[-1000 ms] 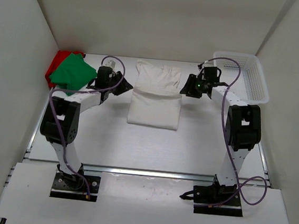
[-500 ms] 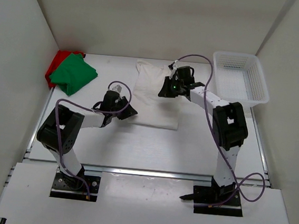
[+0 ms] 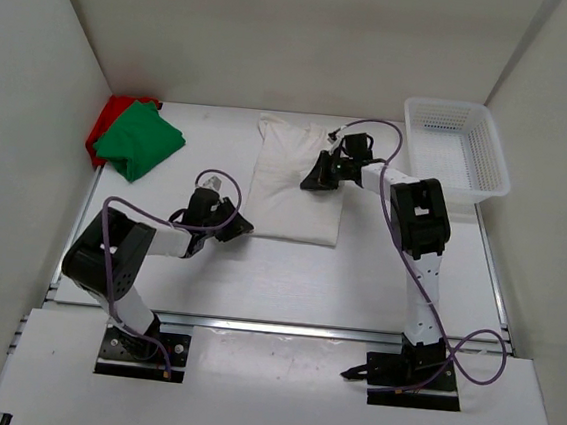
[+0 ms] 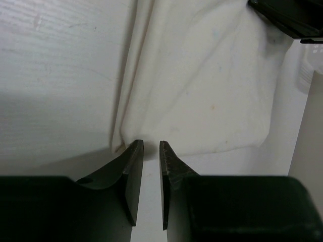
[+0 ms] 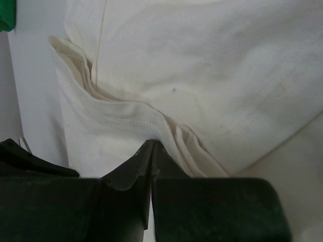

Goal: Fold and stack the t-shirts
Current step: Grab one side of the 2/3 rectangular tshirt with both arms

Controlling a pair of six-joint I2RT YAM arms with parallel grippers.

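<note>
Top external view, nearest first: our left gripper (image 3: 241,225) lies low at the near left corner of the white t-shirt (image 3: 283,200), jaws narrowly parted and nothing visibly between them. That shirt lies folded mid-table, long axis running near to far. Our right gripper (image 3: 312,182) rests closed on a crease at its middle — whether it pinches cloth we cannot tell. Far left, the green t-shirt (image 3: 142,141) overlies the red t-shirt (image 3: 97,132).

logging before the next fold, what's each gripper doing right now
left gripper: barely open at a corner of the white t-shirt, nothing seen between
right gripper: shut, tips at a fold of it, hold cannot be told
</note>
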